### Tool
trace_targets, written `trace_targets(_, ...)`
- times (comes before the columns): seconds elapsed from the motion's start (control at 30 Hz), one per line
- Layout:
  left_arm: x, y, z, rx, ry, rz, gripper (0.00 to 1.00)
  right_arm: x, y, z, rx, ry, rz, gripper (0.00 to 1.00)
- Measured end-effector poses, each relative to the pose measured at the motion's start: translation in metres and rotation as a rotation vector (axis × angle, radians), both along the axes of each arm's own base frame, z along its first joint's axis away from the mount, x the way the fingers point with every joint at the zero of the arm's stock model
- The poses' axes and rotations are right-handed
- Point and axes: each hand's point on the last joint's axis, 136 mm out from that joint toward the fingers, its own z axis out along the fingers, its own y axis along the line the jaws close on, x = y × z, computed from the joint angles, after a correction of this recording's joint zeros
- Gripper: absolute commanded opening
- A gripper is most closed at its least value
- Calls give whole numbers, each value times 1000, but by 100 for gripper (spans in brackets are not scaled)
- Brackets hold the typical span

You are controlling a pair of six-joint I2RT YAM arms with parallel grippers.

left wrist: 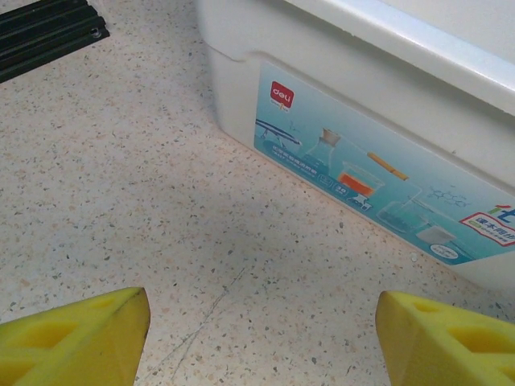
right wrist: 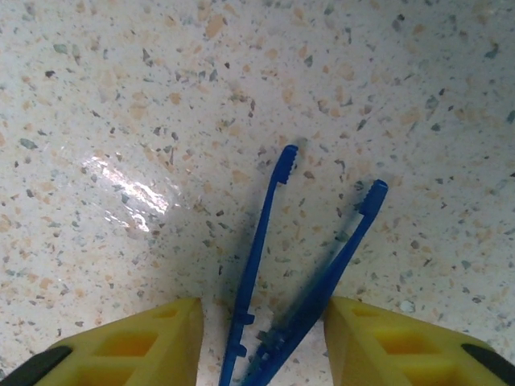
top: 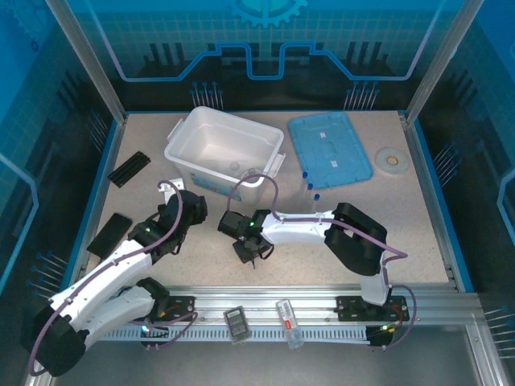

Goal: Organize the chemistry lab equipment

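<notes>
The open white plastic bin holds a small round clear item by its near wall. Its flat light-blue lid lies on the bench to its right. The left tool gapes wide and empty before the bin's labelled wall. The right tool, set narrow, straddles the dark blue plastic tweezers lying in front of the bin, not yet clamped.

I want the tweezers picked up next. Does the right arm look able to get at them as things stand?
Probably yes: the dark blue tweezers lie on the bare table between the right gripper's fingers, with nothing covering them.
</notes>
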Motion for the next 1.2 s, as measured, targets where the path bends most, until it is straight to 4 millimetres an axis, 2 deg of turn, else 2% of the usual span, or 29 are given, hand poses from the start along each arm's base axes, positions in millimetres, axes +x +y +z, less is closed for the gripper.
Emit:
trace_targets(0.47,0,-1,-4,-8,8,-5,75,1,-3,-1,-26,-1,19,19)
trace_targets(0.7,1,-1,-4,-9,5,-5,75,5,-5,4,-44,-29,48,17)
trace_targets(0.83,1,-1,-4,-9,5,-4,75,10,-1,25,-19,-61,78,15)
trace_targets(1.2,-2,2,0,-13,-4,1,75,34,19,115,124,-188,142,16)
